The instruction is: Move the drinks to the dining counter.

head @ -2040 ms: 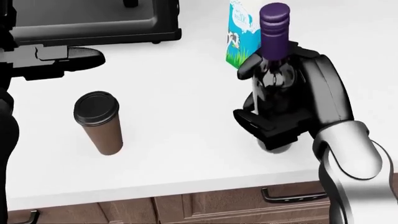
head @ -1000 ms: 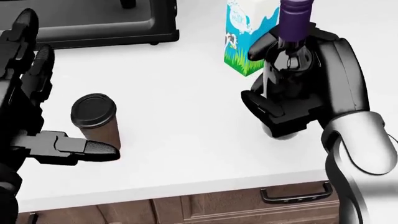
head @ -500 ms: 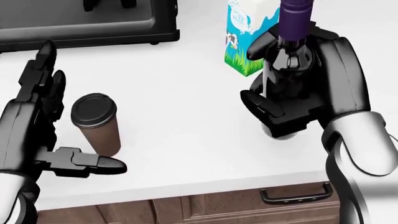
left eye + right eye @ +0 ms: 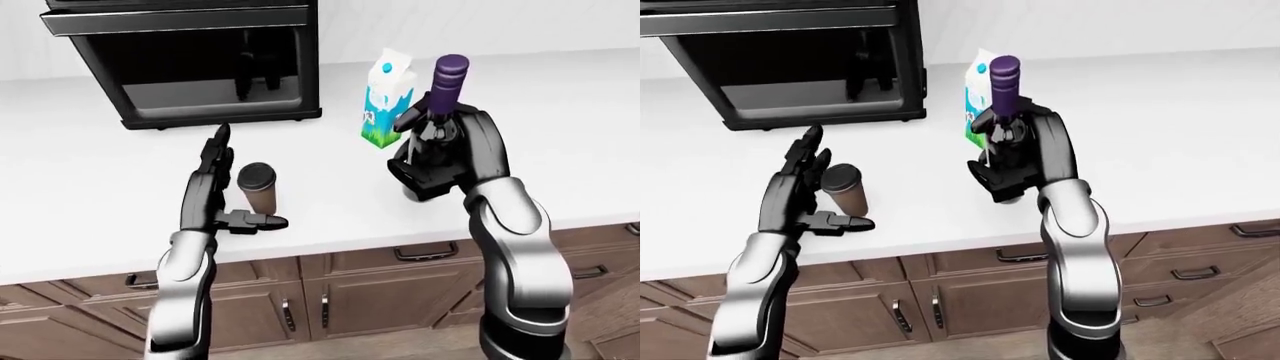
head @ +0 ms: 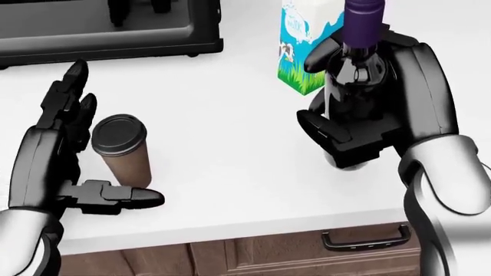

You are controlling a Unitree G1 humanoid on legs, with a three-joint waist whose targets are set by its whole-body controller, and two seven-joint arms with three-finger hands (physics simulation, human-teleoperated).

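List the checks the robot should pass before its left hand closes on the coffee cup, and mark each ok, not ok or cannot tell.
1. Left hand open: ok.
2. Coffee cup upright, lid on: ok.
3. Cup between the fingers and thumb: ok, not yet gripped.
4. Right hand shut on the wine bottle: ok.
5. Milk carton clear of the left hand: ok.
6. Bottle off the counter: cannot tell.
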